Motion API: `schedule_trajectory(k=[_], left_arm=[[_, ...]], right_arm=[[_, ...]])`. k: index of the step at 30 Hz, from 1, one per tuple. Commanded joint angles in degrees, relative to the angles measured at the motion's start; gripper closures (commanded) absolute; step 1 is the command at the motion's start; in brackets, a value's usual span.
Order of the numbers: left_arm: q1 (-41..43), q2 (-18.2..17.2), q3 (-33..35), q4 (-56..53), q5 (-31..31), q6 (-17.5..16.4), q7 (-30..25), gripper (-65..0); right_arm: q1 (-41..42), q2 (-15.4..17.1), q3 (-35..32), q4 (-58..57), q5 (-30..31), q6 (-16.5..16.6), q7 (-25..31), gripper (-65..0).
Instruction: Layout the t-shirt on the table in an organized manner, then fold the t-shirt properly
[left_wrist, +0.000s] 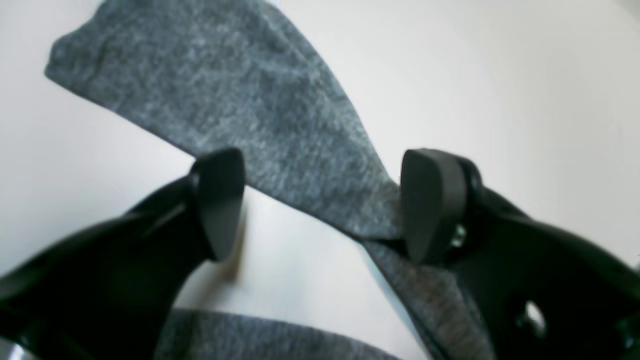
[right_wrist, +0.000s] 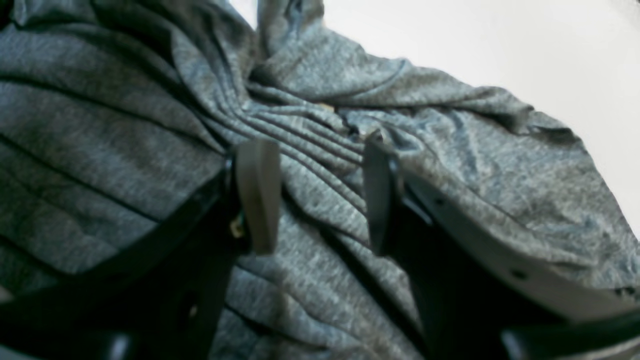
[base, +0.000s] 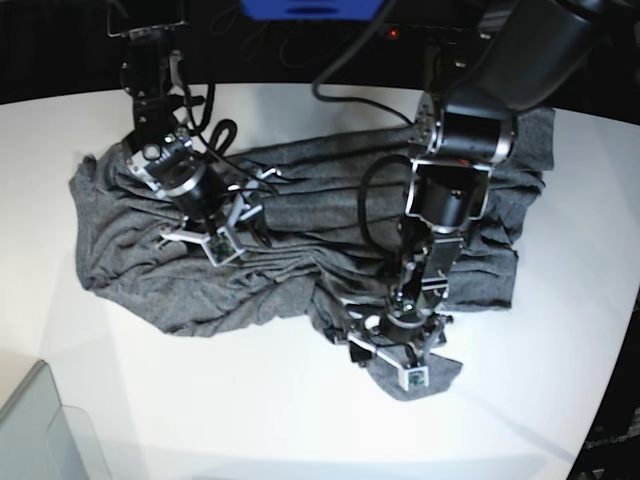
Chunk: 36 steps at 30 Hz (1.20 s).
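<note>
The dark heather-grey t-shirt (base: 130, 250) lies crumpled and bunched across the white table (base: 250, 400). My left gripper (base: 398, 345) hangs low over a tongue of cloth at the shirt's near edge. In the left wrist view this gripper (left_wrist: 325, 205) is open, a strip of t-shirt (left_wrist: 225, 90) runs between its jaws, and one fingertip (left_wrist: 430, 205) touches the strip's edge. My right gripper (base: 250, 215) hovers over the shirt's left-middle. Seen from the right wrist, it (right_wrist: 320, 195) is open, above a ridge of gathered folds (right_wrist: 310, 145).
A translucent grey bin corner (base: 40, 430) stands at the near left of the table. Bare white tabletop (left_wrist: 500, 75) lies beside the cloth strip. Dark cables (base: 215, 135) trail over the shirt near the right arm. The table's curved edge (base: 600, 400) runs at the right.
</note>
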Motion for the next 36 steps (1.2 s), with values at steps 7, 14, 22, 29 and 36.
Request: schedule_trajectory(k=[7,14,22,29,36], left_arm=[[-5.93,2.52,3.82,-8.34,0.12,-0.35,-1.6,-47.2],[-5.57,2.08,11.29,-12.91,-0.32,13.01,-1.25,-47.2],[0.4,0.41,5.66,-2.27,-0.41,14.5,14.31,-47.2],[18.07,-1.17,3.29,34.3,-0.41,14.94,27.49,-47.1],[27.13,-1.17,3.2,54.17,-0.41,15.03,35.32,-47.1]], right_arm=[[-1.12,-0.04,0.17,1.59,0.83,-0.18,1.31,-27.4],[-1.04,0.14,0.25,2.38,0.83,-0.18,1.31,-27.4],[-0.68,0.14,0.25,2.65,0.83,-0.18,1.31,-27.4],[-0.42,0.14,0.25,2.65,0.83,-0.18,1.4,-27.4],[0.55,0.14,0.25,2.38,0.83,-0.18,1.4,-27.4]])
